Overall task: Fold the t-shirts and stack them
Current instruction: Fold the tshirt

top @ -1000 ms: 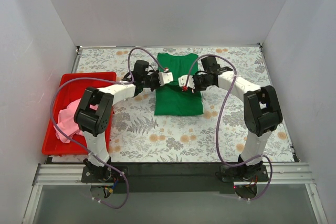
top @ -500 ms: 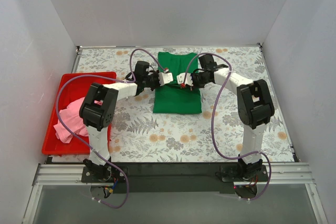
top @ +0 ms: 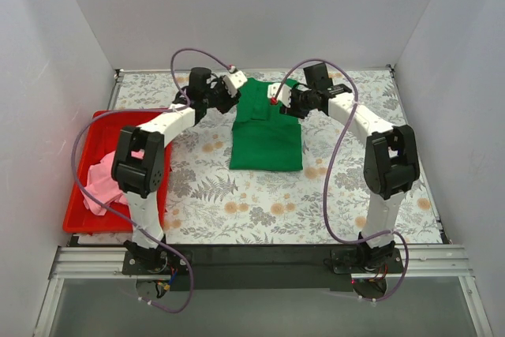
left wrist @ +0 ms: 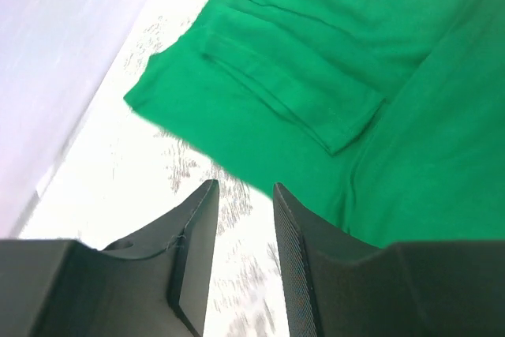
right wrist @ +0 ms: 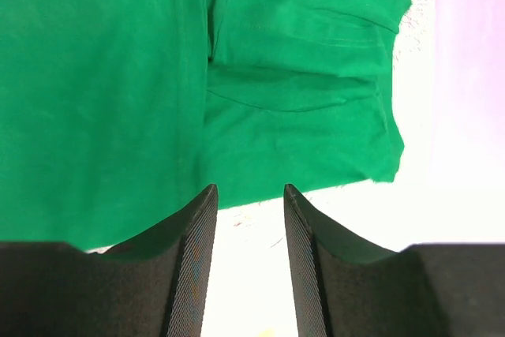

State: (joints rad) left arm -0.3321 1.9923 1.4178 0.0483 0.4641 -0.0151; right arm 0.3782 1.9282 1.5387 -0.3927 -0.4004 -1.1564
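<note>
We see the green t-shirt [top: 267, 132] lying flat on the table [top: 237, 203], toward the far middle, folded into a narrow strip with its sides turned in. Its collar end points at the far edge and a straight fold faces the arm bases. In the left wrist view one turned-in sleeve [left wrist: 292, 92] rests on top of the shirt's body. The pink t-shirt [top: 101, 183] lies crumpled in the red tray [top: 130, 114] at the left side of the table, well apart from the green one.

Both arms reach out to the collar end of the green shirt. The left tool [top: 235, 80] sits by its far left corner and the right tool [top: 274, 99] over its far right part. In the left wrist view we find that tool's fingers [left wrist: 193, 234] spread a little, with nothing between them, and their tips over bare table just beside the cloth's edge. The right tool's fingers [right wrist: 193, 250] are likewise apart and empty, their tips at the line where green cloth meets the table. Neither tool touches the surface below it.
</note>
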